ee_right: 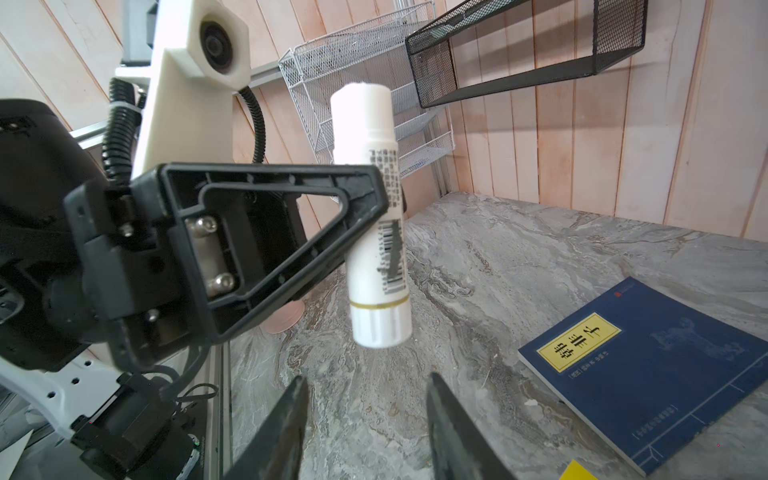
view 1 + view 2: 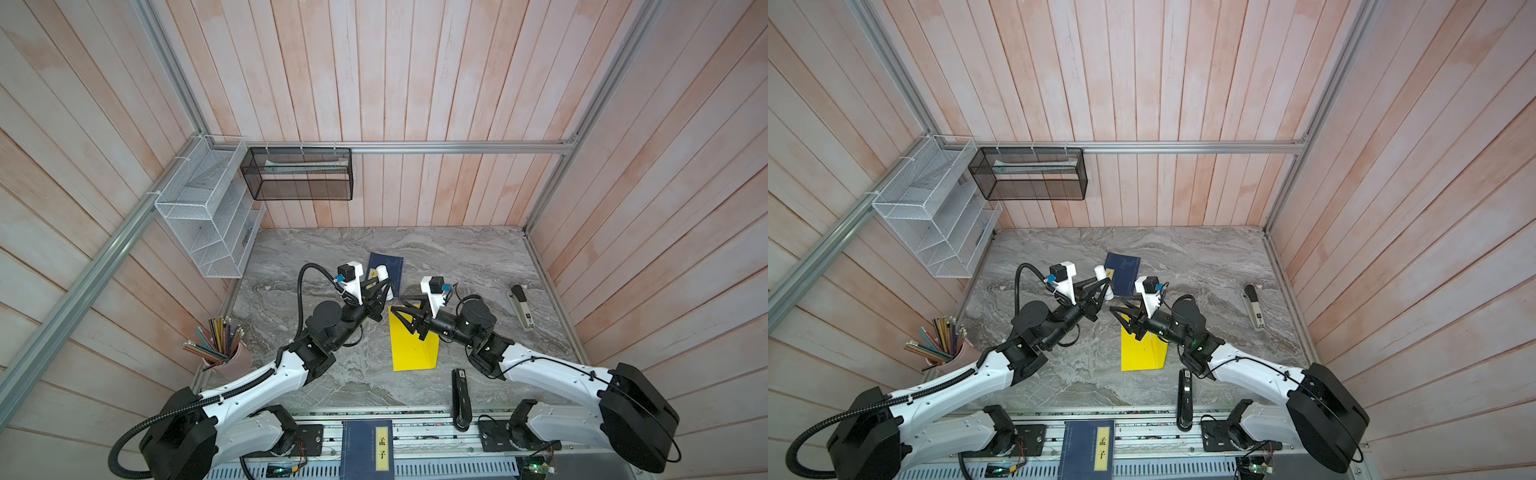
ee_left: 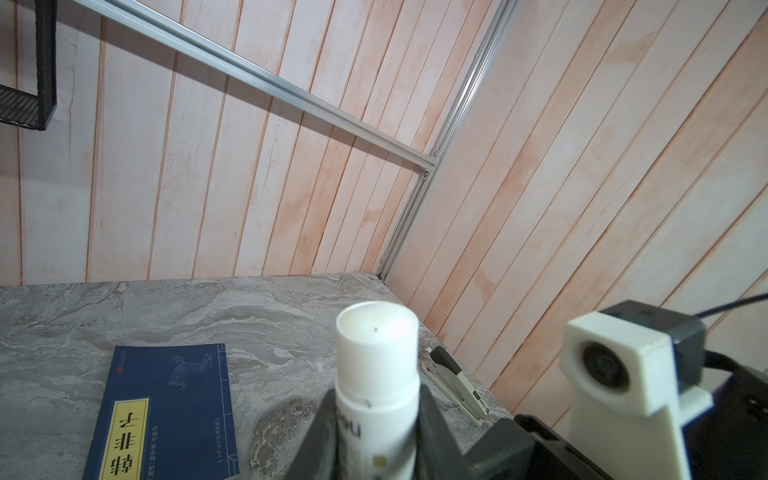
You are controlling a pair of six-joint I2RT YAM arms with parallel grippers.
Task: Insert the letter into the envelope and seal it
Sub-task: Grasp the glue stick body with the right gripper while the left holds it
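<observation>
My left gripper (image 1: 386, 208) clamps a white glue stick (image 1: 376, 216); my right gripper (image 1: 365, 424) gapes empty above the yellow envelope (image 2: 413, 345).

"孟子" on front book's (image 2: 365, 449) yellow label

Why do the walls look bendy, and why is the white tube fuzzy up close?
In both top views, a wide lens seems to splay the pink plank walls outward. In the left wrist view, the white plastic glue-stick tube sits so near that its lettering blurs; the dark blue book stays sharp.
</observation>
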